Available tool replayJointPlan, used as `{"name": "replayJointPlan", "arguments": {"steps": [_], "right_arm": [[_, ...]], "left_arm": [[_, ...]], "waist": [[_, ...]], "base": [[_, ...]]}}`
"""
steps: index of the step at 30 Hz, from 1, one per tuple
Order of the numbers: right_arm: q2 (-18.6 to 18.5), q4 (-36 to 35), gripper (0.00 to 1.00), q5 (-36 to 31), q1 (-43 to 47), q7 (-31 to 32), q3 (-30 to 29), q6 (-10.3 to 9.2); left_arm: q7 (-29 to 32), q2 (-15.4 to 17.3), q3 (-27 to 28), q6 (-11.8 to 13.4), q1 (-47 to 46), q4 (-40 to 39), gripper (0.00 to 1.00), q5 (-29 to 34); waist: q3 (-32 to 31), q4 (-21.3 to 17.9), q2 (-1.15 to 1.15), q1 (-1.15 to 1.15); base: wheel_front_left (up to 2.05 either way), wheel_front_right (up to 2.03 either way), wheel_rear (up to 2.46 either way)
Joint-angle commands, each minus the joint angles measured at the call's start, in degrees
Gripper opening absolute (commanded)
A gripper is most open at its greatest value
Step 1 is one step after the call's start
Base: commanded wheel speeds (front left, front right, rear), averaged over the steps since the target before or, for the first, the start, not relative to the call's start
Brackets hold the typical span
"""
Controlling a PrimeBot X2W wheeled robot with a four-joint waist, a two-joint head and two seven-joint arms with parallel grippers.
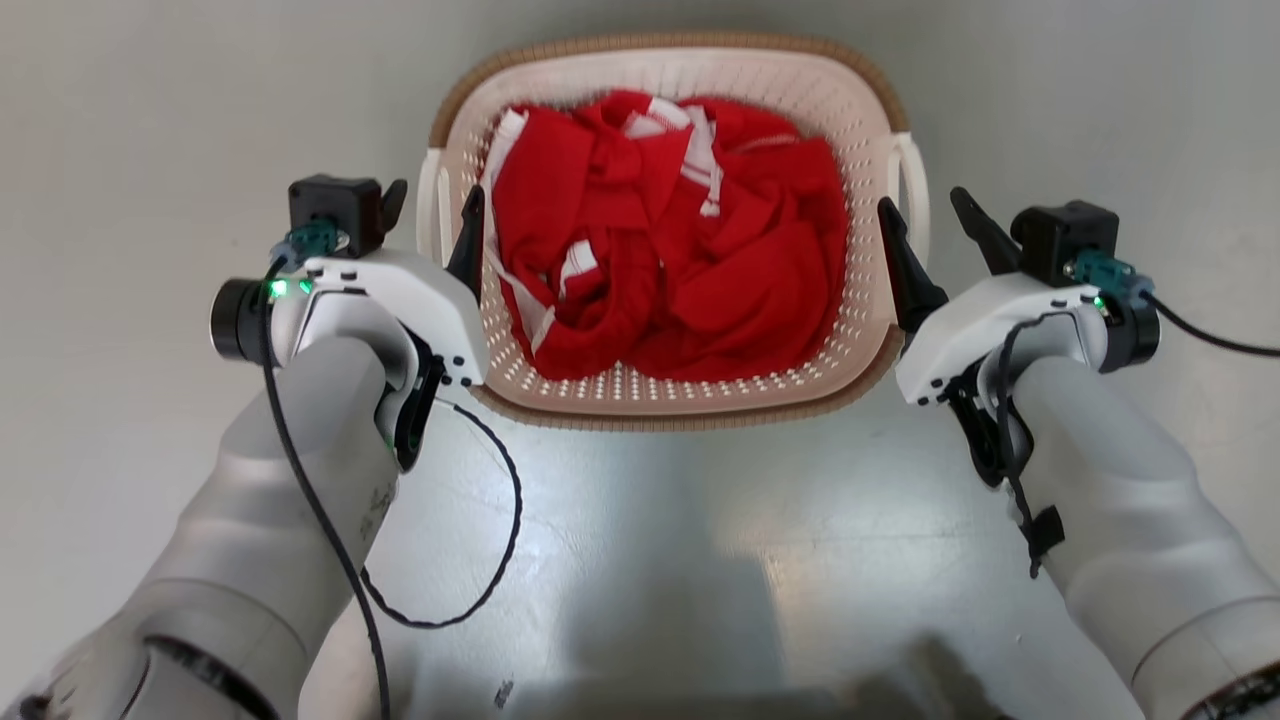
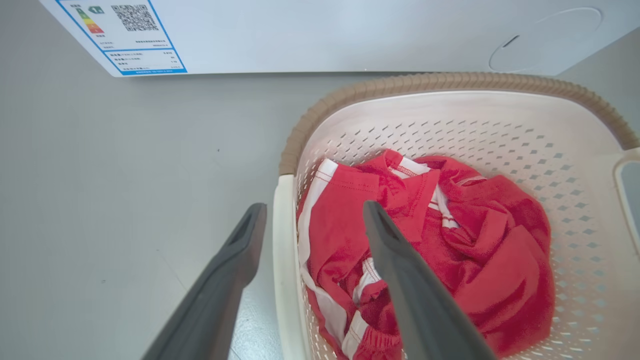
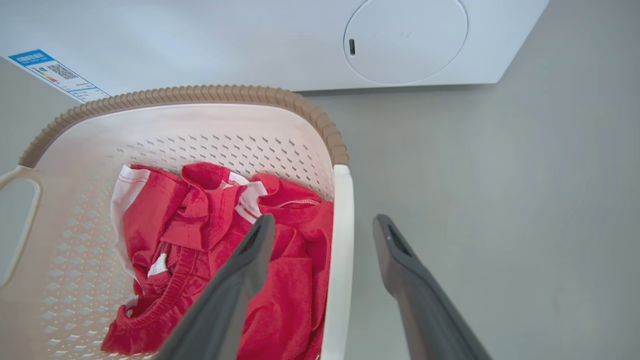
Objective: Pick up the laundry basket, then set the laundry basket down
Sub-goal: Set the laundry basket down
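The cream-white perforated laundry basket (image 1: 660,48) with a brown woven-look rim stands on the grey floor, holding red and white clothes (image 1: 690,270). My left gripper (image 1: 435,200) is open, one finger inside the basket and one outside, straddling the left white handle (image 1: 428,215). In the left wrist view that gripper (image 2: 315,209) spans the white handle edge (image 2: 282,260) of the basket (image 2: 450,81). My right gripper (image 1: 922,202) is open in the same way over the right handle (image 1: 915,165). The right wrist view shows this gripper (image 3: 325,222) astride the handle edge (image 3: 342,240) of the basket (image 3: 200,93).
A white washing machine (image 2: 320,35) stands just beyond the basket, with an energy label (image 2: 120,35) and a round cover (image 3: 405,40) on its front. Bare grey floor (image 1: 130,150) lies on both sides. A black cable (image 1: 500,520) loops from my left wrist.
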Motion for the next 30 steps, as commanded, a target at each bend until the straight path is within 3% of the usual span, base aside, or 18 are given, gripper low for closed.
{"name": "replayJointPlan", "arguments": {"steps": [1, 19, 30], "right_arm": [[0.84, -2.0, 1.0, -2.05, 4.32, -0.72, -1.18, -0.23], [0.84, -22.58, 1.0, -19.51, 24.37, -0.72, -19.59, -0.23], [0.84, -31.86, 1.0, -22.74, 36.44, -0.72, -23.28, -0.23]], "left_arm": [[-0.51, 2.15, 2.47, 1.23, 2.43, -2.02, 1.0, 0.97], [-0.51, 2.94, 21.75, 3.79, 22.73, -19.35, 1.0, 12.43], [-0.51, 2.19, 33.87, 2.33, 36.35, -26.87, 1.0, 18.97]], "waist": [[-2.45, -0.06, 0.0, 0.0], [-20.54, 1.04, 0.0, 0.0], [-31.45, 0.85, 0.0, 0.0]], "base": [[0.0, 0.0, 0.0], [0.0, 0.0, 0.0], [0.0, 0.0, 0.0]]}}
